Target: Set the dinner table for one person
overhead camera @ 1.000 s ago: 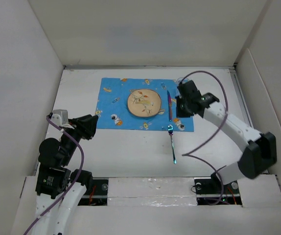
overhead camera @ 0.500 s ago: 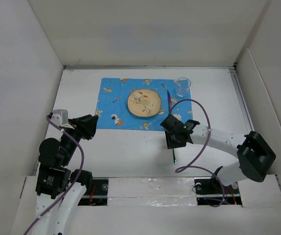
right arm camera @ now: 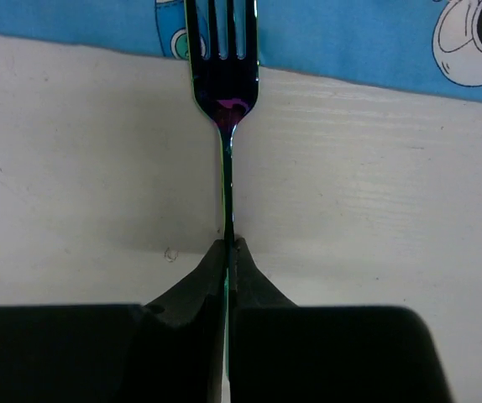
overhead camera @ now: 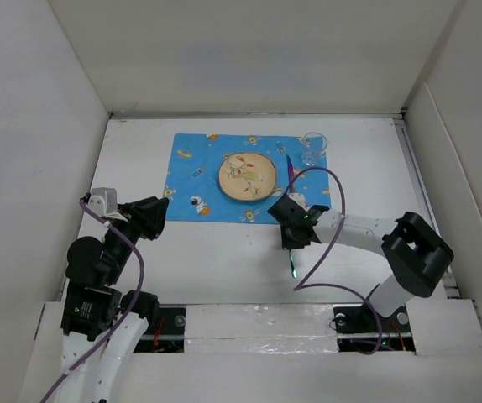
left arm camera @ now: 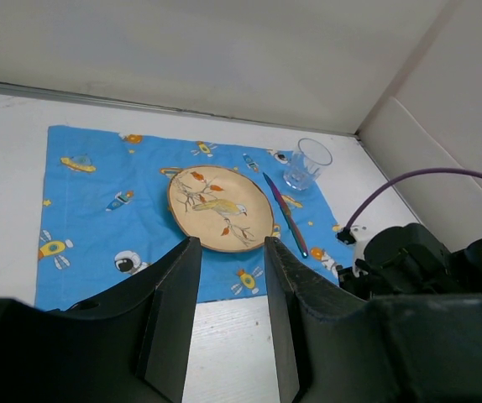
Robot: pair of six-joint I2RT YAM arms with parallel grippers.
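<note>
The white dinner table (overhead camera: 216, 252) carries a blue cartoon placemat (overhead camera: 199, 172) with a bird-painted plate (overhead camera: 248, 176), an iridescent knife (overhead camera: 290, 168) to its right, and a clear glass (overhead camera: 312, 149) at the far right corner. An iridescent fork (right arm camera: 222, 75) lies on the table with its tines over the mat's near edge. My right gripper (right arm camera: 228, 248) is shut on the fork's handle, low over the table; it also shows in the top view (overhead camera: 290, 227). My left gripper (left arm camera: 228, 277) is open and empty, hovering left of the mat's near edge (overhead camera: 150, 217).
Upright white panels border the table on the left, back and right. The right arm (left arm camera: 426, 260) and its purple cable (overhead camera: 325, 243) reach across the near right part of the table. The fork's handle tip (overhead camera: 294, 267) sticks out toward the near edge.
My right gripper left the glass standing on the mat's far right corner, came forward to the fork and shut on its handle. The left arm has not moved.
</note>
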